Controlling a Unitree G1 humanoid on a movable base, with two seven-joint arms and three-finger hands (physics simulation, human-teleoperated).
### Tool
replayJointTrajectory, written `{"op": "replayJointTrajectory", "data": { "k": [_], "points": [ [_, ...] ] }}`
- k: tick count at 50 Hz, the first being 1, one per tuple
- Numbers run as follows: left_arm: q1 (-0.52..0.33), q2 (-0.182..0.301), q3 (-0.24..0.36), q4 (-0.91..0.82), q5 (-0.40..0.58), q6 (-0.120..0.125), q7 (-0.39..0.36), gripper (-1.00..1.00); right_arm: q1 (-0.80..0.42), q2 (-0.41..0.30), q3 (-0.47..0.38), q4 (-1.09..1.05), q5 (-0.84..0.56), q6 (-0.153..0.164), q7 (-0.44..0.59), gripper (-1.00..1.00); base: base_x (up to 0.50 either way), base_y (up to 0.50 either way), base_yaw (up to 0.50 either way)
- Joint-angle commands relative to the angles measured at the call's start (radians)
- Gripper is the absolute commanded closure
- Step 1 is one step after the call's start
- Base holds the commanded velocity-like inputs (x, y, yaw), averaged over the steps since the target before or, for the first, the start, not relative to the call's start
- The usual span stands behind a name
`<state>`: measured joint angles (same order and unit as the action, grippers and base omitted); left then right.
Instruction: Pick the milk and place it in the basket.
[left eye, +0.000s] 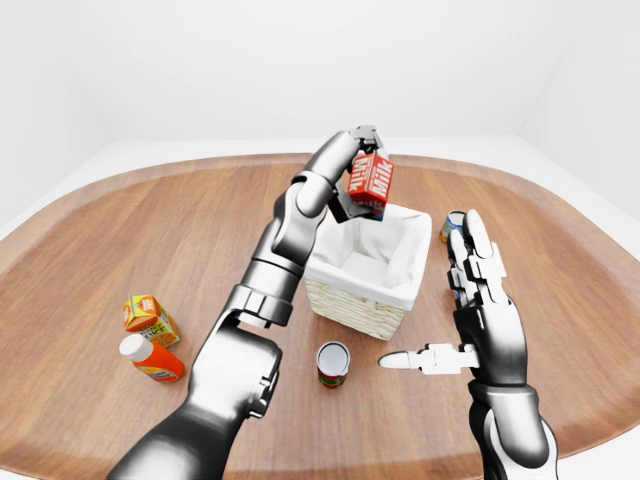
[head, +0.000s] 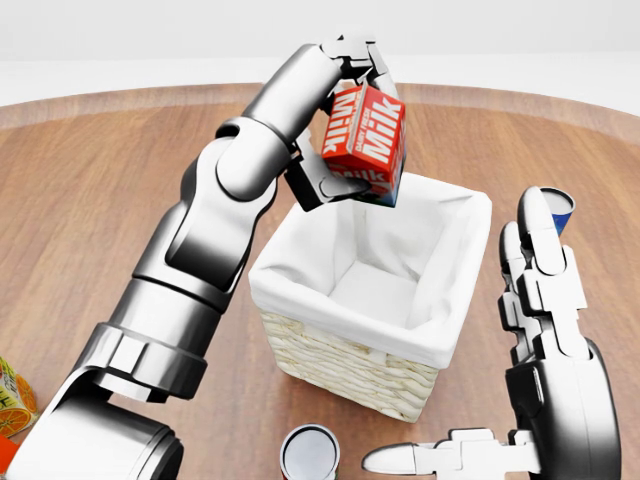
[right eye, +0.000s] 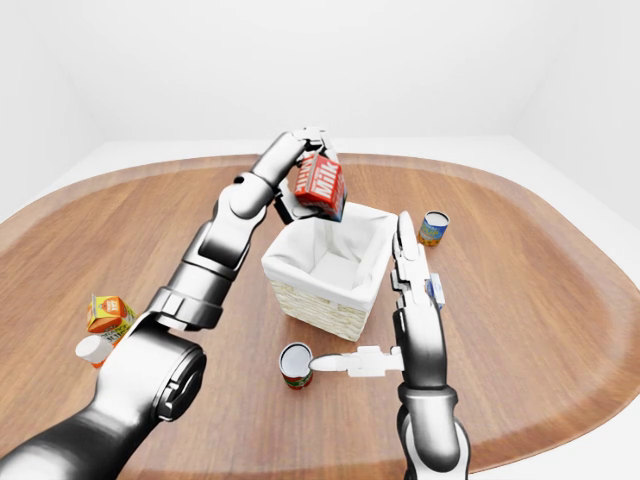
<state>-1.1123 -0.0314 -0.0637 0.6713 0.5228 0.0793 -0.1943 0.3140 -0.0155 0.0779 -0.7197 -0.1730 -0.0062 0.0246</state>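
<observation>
The milk carton (head: 365, 143) was held in the air by the left hand (head: 350, 60), just above the top-left corner of the basket (head: 340, 350) as seen in the head view, with its lowest corner hanging over the white lining near the rim. The carton was tilted, its long axis running from upper left down to lower right, so that its bottom end pointed toward the open inside of the basket. The fingers were closed round the carton's upper end and far side, with the thumb pressed against the face nearest the arm. The carton was therefore held below and slightly to the right of the hand, and the basket's hollow lay below and to the right of the carton.

The left arm was stretched up and over from the lower left of the view, bent at the elbow beside the basket's left wall, the wrist curled over the top of the carton. A short carry rightward and downward was judged to be all that remained before release.

The right hand (head: 545, 340) was held upright just right of the basket, its fingers close together and its thumb pointed toward the basket's base, with nothing gripped. It stood nearer the basket's right wall but well apart from the carton.
</observation>
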Motion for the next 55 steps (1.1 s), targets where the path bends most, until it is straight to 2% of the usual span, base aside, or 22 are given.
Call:
{"op": "replayJointTrajectory", "data": {
  "k": [1, 5, 6, 7, 11, 15, 16, 17, 19, 23, 33, 36, 40, 45, 48, 55],
  "points": [
    [-0.061, -0.004, 0.017, 0.133, -0.049, -0.037, 0.074, 1.0, -0.002, 0.001, -0.004, 0.007, 0.002, -0.005, 0.001, -1.0, 0.0, 0.0, 0.0],
    [-0.068, -0.007, 0.018, 0.163, -0.049, -0.049, 0.085, 1.0, -0.004, 0.002, -0.001, 0.016, 0.0, -0.008, -0.001, -1.0, 0.0, 0.0, 0.0],
    [-0.065, -0.008, 0.016, 0.165, -0.047, -0.051, 0.086, 1.0, 0.0, 0.002, 0.002, 0.023, -0.004, -0.019, -0.005, -1.0, 0.0, 0.0, 0.0],
    [-0.059, -0.009, 0.013, 0.171, -0.045, -0.061, 0.086, 1.0, -0.004, 0.003, 0.004, 0.04, -0.006, -0.026, -0.008, -1.0, 0.0, 0.0, 0.0],
    [-0.068, -0.009, 0.02, 0.227, -0.049, -0.098, 0.101, 1.0, -0.016, 0.002, 0.012, 0.042, -0.016, -0.013, -0.013, -1.0, 0.0, 0.0, 0.0],
    [-0.054, -0.003, 0.017, 0.253, -0.045, -0.12, 0.108, 1.0, -0.028, -0.002, 0.008, 0.076, -0.01, -0.031, -0.015, -1.0, 0.0, 0.0, 0.0],
    [-0.051, -0.001, 0.018, 0.271, -0.043, -0.134, 0.115, 1.0, -0.034, -0.001, 0.004, 0.084, -0.009, -0.03, -0.016, -1.0, 0.0, 0.0, 0.0],
    [-0.053, 0.003, 0.02, 0.312, -0.04, -0.159, 0.13, 1.0, -0.041, -0.001, -0.002, 0.078, -0.005, -0.019, -0.013, -1.0, 0.0, 0.0, 0.0],
    [-0.053, 0.006, 0.021, 0.352, -0.039, -0.167, 0.14, 1.0, -0.032, 0.0, -0.004, 0.056, -0.003, -0.011, -0.01, -1.0, 0.0, 0.0, 0.0],
    [-0.072, 0.01, 0.029, 0.416, -0.04, -0.167, 0.153, 1.0, -0.056, 0.003, -0.007, 0.095, -0.009, -0.021, -0.013, -1.0, 0.0, 0.0, 0.0],
    [-0.072, 0.008, 0.03, 0.426, -0.039, -0.167, 0.158, 1.0, -0.06, 0.003, -0.014, 0.114, -0.01, -0.037, -0.004, -1.0, 0.0, 0.0, 0.0],
    [-0.082, 0.005, 0.03, 0.422, -0.039, -0.167, 0.155, 1.0, -0.062, 0.003, -0.025, 0.099, 0.0, -0.024, 0.003, -1.0, 0.0, 0.0, 0.0],
    [-0.09, 0.004, 0.03, 0.436, -0.038, -0.167, 0.158, 1.0, -0.06, 0.006, -0.023, 0.107, -0.003, -0.033, 0.003, -1.0, 0.0, 0.0, 0.0],
    [-0.1, 0.004, 0.035, 0.447, -0.041, -0.167, 0.16, 1.0, -0.058, 0.007, -0.029, 0.099, 0.001, -0.03, 0.007, -1.0, 0.0, 0.0, 0.0],
    [-0.088, -0.001, 0.029, 0.41, -0.037, -0.167, 0.154, 1.0, -0.036, 0.008, -0.015, 0.085, -0.007, -0.033, 0.005, -1.0, 0.0, 0.0, 0.0],
    [-0.071, -0.014, 0.02, 0.381, -0.033, -0.167, 0.149, 1.0, -0.022, 0.006, 0.006, 0.06, -0.021, -0.02, -0.004, -1.0, 0.0, 0.0, 0.0]
  ]
}}
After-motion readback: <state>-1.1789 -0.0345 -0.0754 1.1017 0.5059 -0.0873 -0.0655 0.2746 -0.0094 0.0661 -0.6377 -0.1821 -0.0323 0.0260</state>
